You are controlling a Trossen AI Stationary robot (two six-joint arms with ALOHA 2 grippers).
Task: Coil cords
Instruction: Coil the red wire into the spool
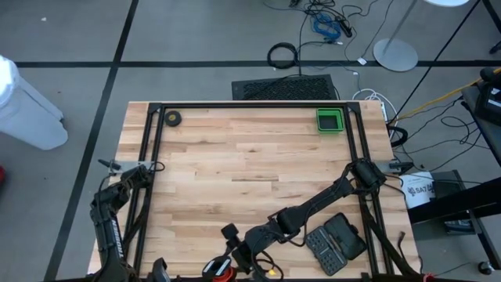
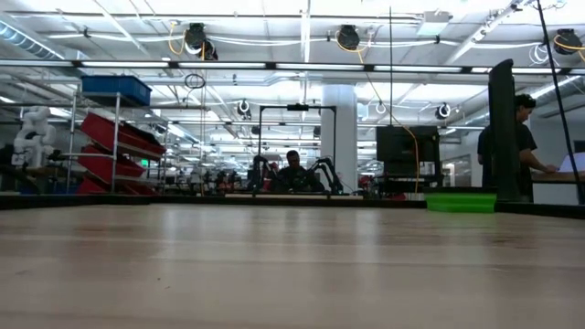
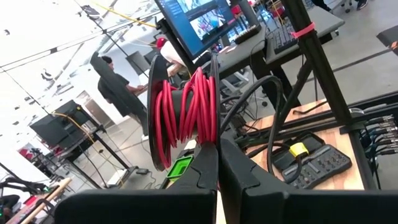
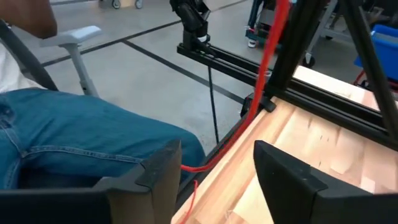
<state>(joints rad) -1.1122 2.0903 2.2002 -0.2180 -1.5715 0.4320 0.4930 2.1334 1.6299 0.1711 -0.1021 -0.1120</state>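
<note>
— Where is the reel (image 3: pixel 183 115) sitting right now?

— It is riding up off the wooden table (image 1: pixel 250 157), at the near edge, well away from the green bin (image 1: pixel 329 120) in the far corner. From the left wrist camera I am seeing a black reel with the red cord (image 3: pixel 186 112) wound round its core in many turns, standing on edge right at the tips of the left gripper (image 3: pixel 217 163).

— Is that gripper holding it?

— Its jaws are pressed fully together, fingertip against fingertip, and the reel's lower rim is meeting them just there. Whether they are pinching the flange or a strand, I cannot tell.

— And the other arm?

— The right gripper (image 4: pixel 217 171) is standing with its jaws wide apart, the red cord between them. It is hanging over the near edge of the table, beside the dark frame rail (image 4: pixel 249 62). A loose length of the red cord is running down along that rail and passing between the open fingers (image 4: pixel 283 177) without touching either that I can see.

— Anything else near the reel?

— A dark case (image 1: pixel 337 244) is lying on the table just beside the right arm, and a small black roll (image 1: pixel 172 118) is sitting far off in the corner opposite the green bin. A person in blue jeans (image 4: pixel 74 134) is sitting close off the near edge.
</note>
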